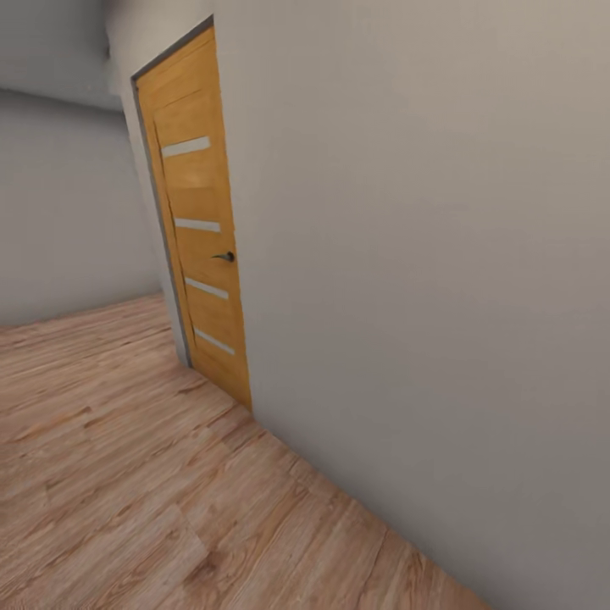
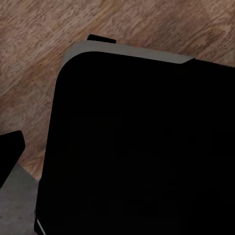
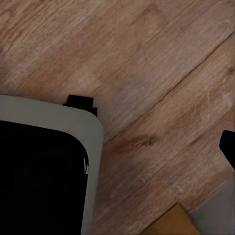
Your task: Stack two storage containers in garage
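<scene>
Head toward door [image 1: 199, 229]; wrists floorward [image 3: 161, 73].

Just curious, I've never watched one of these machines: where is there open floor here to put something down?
The light wood plank floor lies bare from the wooden door with glass slits and the plain grey wall out toward the far wall. It is tightest close along that wall, and right by the robot's black, grey-edged base.
</scene>
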{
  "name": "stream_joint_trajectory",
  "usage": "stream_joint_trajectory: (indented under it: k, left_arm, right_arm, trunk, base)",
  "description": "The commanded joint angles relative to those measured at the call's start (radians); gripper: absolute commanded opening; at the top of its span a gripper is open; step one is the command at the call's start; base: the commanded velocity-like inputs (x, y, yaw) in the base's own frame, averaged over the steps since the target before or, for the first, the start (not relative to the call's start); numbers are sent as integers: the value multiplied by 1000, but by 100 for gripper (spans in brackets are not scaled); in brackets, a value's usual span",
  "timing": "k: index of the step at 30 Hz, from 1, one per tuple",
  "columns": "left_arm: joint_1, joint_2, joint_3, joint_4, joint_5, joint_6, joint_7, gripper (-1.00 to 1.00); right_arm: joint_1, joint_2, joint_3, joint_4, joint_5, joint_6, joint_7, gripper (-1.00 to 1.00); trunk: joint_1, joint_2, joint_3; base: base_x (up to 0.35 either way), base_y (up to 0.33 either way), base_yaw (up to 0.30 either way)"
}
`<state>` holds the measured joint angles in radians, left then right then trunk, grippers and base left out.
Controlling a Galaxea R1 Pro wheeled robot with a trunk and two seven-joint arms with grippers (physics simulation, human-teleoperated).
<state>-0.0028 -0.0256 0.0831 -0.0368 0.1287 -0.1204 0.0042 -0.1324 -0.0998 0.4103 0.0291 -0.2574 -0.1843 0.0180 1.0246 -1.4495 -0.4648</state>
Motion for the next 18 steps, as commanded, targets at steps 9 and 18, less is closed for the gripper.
stream_joint_trajectory:
  k: [9,18]
  left_arm:
    - [0,0,7,0,2,-2,0,100]
    - [0,0,7,0,2,-2,0,100]
  right_arm:
    - [-2,-1,9,3,-9,-6,2,100]
    - [-1,-1,10,2,-8,-6,2,100]
  trunk:
    - [0,0,-1]
    - [0,0,-1]
  base:
    - [247,0,276]
    - [247,0,276]
